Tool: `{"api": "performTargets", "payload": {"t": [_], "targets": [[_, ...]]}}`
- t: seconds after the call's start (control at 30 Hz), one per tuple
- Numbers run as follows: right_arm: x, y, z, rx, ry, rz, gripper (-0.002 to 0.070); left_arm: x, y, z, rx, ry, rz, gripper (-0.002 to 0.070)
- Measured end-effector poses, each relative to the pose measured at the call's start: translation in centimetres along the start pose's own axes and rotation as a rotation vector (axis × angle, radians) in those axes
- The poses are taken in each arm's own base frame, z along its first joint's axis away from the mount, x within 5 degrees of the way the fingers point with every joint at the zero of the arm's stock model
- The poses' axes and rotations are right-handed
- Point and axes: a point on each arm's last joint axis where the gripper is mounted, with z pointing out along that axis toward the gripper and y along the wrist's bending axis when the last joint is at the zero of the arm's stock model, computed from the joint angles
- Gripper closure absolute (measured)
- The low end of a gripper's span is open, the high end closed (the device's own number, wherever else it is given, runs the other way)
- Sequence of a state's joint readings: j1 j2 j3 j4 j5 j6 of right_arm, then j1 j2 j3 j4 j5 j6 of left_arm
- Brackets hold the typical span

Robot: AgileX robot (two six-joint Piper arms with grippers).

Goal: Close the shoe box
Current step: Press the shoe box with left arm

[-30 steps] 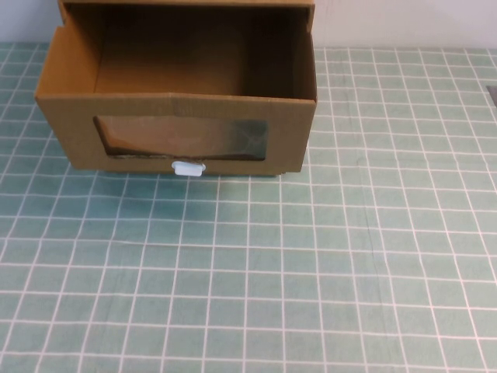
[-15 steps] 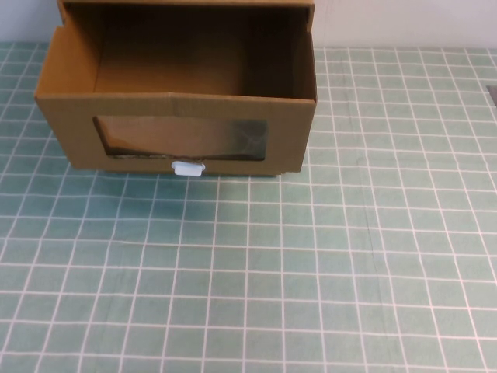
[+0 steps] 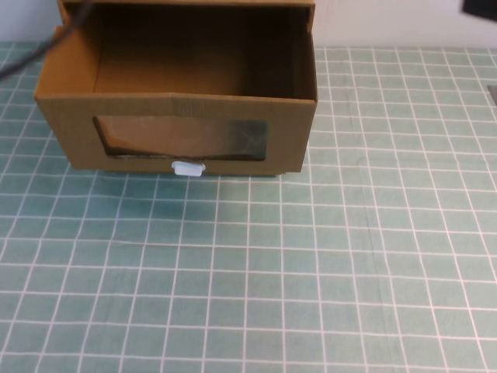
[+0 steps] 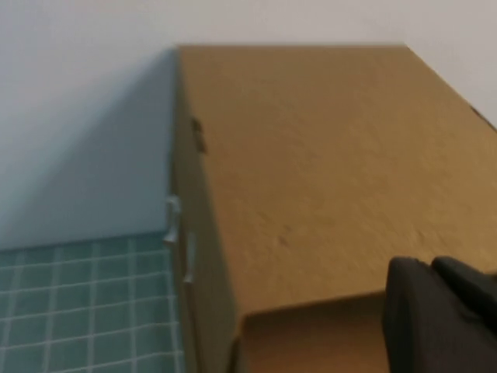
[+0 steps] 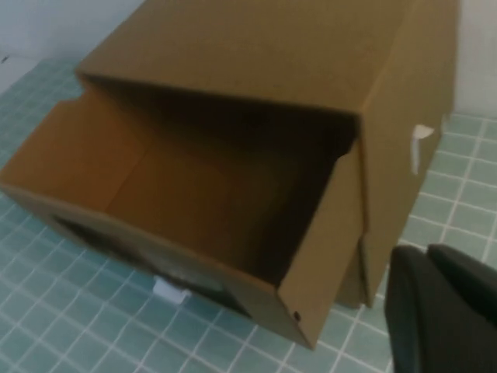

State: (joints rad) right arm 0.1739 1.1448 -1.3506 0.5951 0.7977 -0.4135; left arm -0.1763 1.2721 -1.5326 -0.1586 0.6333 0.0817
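Observation:
The shoe box (image 3: 291, 124) stands at the back left of the table, its drawer pulled out toward me and empty. The drawer front has a clear window (image 3: 182, 138) with a small white pull tab (image 3: 188, 169) below it. My left gripper (image 4: 435, 268) is shut and empty, held above the box's outer sleeve (image 4: 311, 171). My right gripper (image 5: 431, 256) is shut and empty, held above the table off the box's right side; the open drawer (image 5: 186, 194) and the tab (image 5: 171, 290) show there. In the high view only a dark cable (image 3: 31, 54) and a dark arm part (image 3: 480, 8) show.
The table (image 3: 311, 272) is covered by a green cloth with a white grid. A pale wall (image 3: 404, 23) runs right behind the box. A dark edge (image 3: 492, 93) shows at the far right.
A dark cable has come into the high view at the top left and a dark arm part at the top right. The box has not moved.

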Motion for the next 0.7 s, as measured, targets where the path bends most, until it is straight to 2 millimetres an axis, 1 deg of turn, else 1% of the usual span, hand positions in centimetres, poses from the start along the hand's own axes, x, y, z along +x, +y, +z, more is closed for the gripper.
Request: {"api": "performTargets", "payload": {"t": [0.07, 0.17, 0.3, 0.4, 0.5, 0.6, 0.7], "targets": [[0.3, 0.1, 1.2, -0.074, 0.036, -0.069, 0.0690, 0.7, -0.5, 1.7, 0.078, 0.043, 0.071, 0.0680], [0.7, 0.6, 2.3, -0.144, 0.061, -0.127, 0.0690, 1.8, -1.2, 3.9, 0.182, 0.100, 0.117, 0.0680], [1.3, 2.2, 3.3, -0.191, 0.105, -0.252, 0.0690, 2.1, -1.6, 6.3, 0.256, 0.154, 0.120, 0.0680], [1.9, 4.1, 3.6, -0.224, 0.139, -0.368, 0.0690, 1.8, -1.9, 8.2, 0.316, 0.209, 0.108, 0.0680], [2.5, 6.2, 3.9, -0.243, 0.166, -0.464, 0.0690, 0.9, -2.1, 10.0, 0.356, 0.233, 0.093, 0.0680], [3.1, 8.2, 4.1, -0.215, 0.184, -0.573, 0.0690, 0.7, -2.1, 11.9, 0.376, 0.270, 0.058, 0.0680], [3.5, 9.5, 4.2, -0.137, 0.191, -0.703, 0.0690, 1.3, -2.0, 14.0, 0.392, 0.330, 0.027, 0.0680]]}}
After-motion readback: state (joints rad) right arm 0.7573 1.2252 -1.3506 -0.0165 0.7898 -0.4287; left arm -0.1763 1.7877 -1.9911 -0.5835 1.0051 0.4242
